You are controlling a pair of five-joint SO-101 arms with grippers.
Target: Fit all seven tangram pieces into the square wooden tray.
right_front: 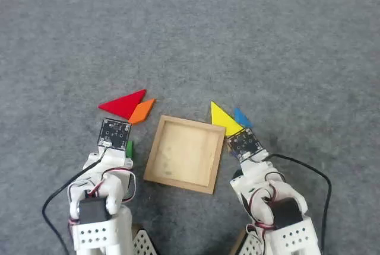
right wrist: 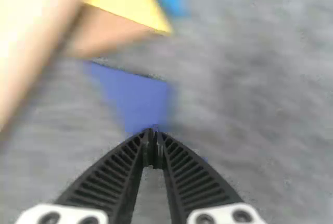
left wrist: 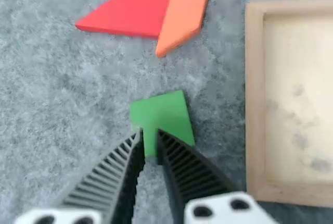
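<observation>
Your square wooden tray (right_front: 184, 153) lies on the grey carpet (right_front: 190, 47) between the two arms, and no piece sits in it. Just beside its left side lies the green square (left wrist: 161, 117), flat on the carpet. Your left gripper (left wrist: 148, 139) hangs over the square's near edge, its jaws almost closed, with a thin slit through which green shows; you cannot tell whether the tips touch the piece. Farther out on that side, the red triangle (right_front: 124, 104) and the orange parallelogram (right_front: 142, 111) lie touching each other. At the tray's far right corner lies the yellow triangle (right_front: 224, 120), with a light blue piece (right_front: 241, 116) just beside it. Your right gripper (right wrist: 151, 138) has its jaws pressed together on nothing, tips at the edge of a dark blue triangle (right wrist: 138, 99) near the tray's right side.
</observation>
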